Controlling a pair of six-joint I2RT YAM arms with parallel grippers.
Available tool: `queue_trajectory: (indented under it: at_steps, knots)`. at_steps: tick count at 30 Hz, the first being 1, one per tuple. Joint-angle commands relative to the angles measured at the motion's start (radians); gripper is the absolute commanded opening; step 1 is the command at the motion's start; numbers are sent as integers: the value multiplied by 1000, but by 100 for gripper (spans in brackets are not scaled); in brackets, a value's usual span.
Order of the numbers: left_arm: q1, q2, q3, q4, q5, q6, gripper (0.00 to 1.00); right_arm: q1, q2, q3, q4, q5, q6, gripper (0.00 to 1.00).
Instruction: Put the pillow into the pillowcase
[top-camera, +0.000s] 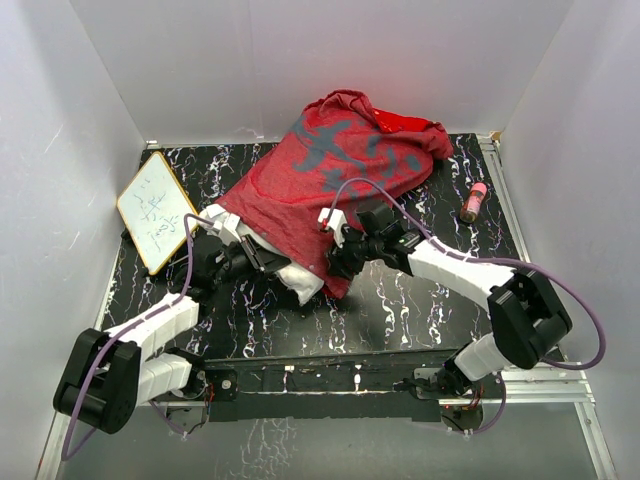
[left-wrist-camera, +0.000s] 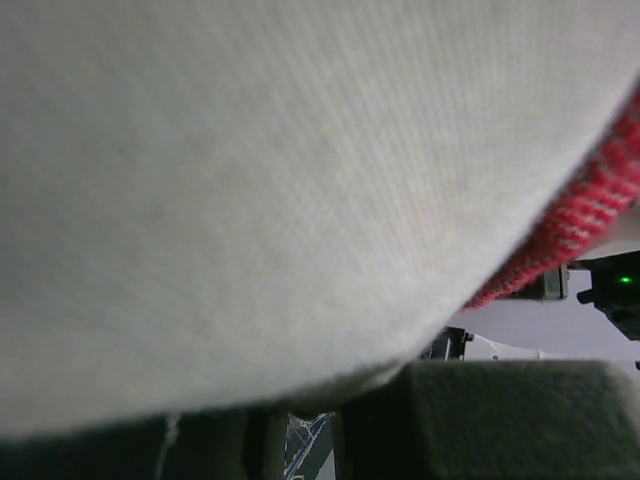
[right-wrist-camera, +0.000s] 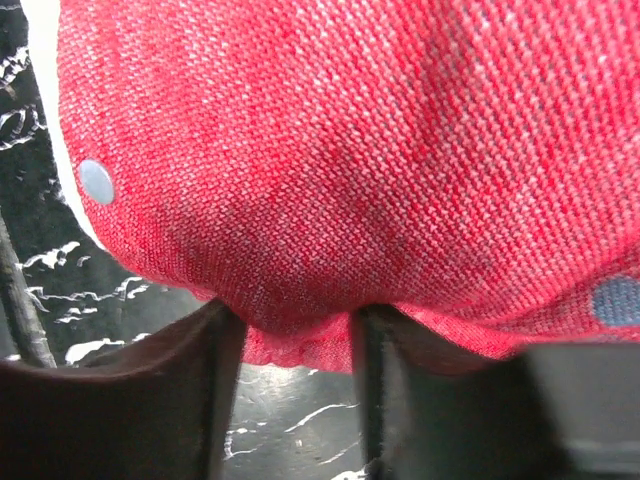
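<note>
Top external: black marbled worktop (top-camera: 400, 300), white walls (top-camera: 200, 60); we see the pillow (top-camera: 300, 280) poking from the pillowcase (top-camera: 310, 170). Left wrist: left tool (left-wrist-camera: 300, 400) pinches pillow. Right wrist: right tool (right-wrist-camera: 290, 340) straddles pillowcase hem; grip we cannot tell.

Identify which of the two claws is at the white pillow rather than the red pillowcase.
The left claw: white pillow fills its wrist view. The right claw instead straddles a fold of red pillowcase.
</note>
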Motion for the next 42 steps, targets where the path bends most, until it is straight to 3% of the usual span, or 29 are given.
queue_trajectory:
  at_steps: [1, 3, 7, 10, 13, 16, 18, 19, 21, 26, 28, 32, 38, 42]
  knots:
    - [-6, -29, 68, 80, 27, 5, 7, 3, 14, 85, -30, -83, -35, 31]
    - [-6, -45, 92, 15, -3, 46, 5, -10, -17, 117, -134, -179, -117, 19]
    - [-5, -33, 133, -74, -47, 120, 3, -22, -160, 114, -276, -370, -298, 11]
    - [-6, 41, 155, -18, -22, 114, 3, -22, -210, 172, -405, -544, -425, 8]
    - [-8, 149, 195, 122, 39, 60, 2, -13, -154, 324, -526, -680, -475, 8]
    - [-26, 221, 265, 162, 62, 34, 2, 6, -54, 520, -560, -677, -415, 8]
    - [-36, 225, 305, 133, 55, 46, 2, 7, -7, 598, -486, -536, -257, 10]
    - [-38, 213, 314, 117, 42, 54, 2, 5, 3, 605, -452, -426, -212, 14]
    - [-39, 177, 310, 75, 8, 80, 1, -12, -11, 525, -386, -267, -171, 32]
    - [-39, 126, 272, 37, -29, 87, 1, -106, -212, 145, -160, -164, -102, 73]
    - [-40, 124, 266, 57, -11, 61, 0, -131, -306, 34, -96, -102, -93, 97]
    - [-45, 110, 289, 60, -4, 46, 0, -143, -321, -98, 40, -34, -14, 100]
    - [-58, 80, 344, 33, -9, 37, 0, -131, -205, -197, 363, -34, 170, 100]
    - [-60, 68, 345, 32, -16, 31, 0, -102, -141, -174, 375, 72, 187, 96]
